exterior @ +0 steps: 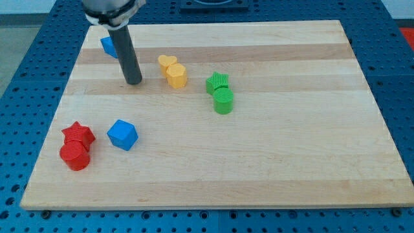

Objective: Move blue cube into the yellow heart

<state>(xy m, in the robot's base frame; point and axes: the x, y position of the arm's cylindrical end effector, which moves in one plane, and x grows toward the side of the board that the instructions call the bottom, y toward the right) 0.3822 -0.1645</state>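
The blue cube (122, 134) is found on the wooden board (291, 162), well below and to the view's left of the yellow heart (167, 62); that heart lies touching a second yellow block (176, 76), whose shape cannot be made out surely, just below and to the heart's right. My tip (134, 81) is set down to the view's left of the heart and slightly below it, well apart from the cube; no pincer is fitted, so no opening or closing can be told of it. Another blue block (108, 45), partly hidden behind the rod, sits further to the heart's left; it should be left alone. For a good push, the tip is best brought round to the cube's far side from the heart, below and to its left; the line of travel should be aimed straight at the heart; the red star (77, 133) and red cylinder (75, 155), far to the heart's lower left, should be skirted.
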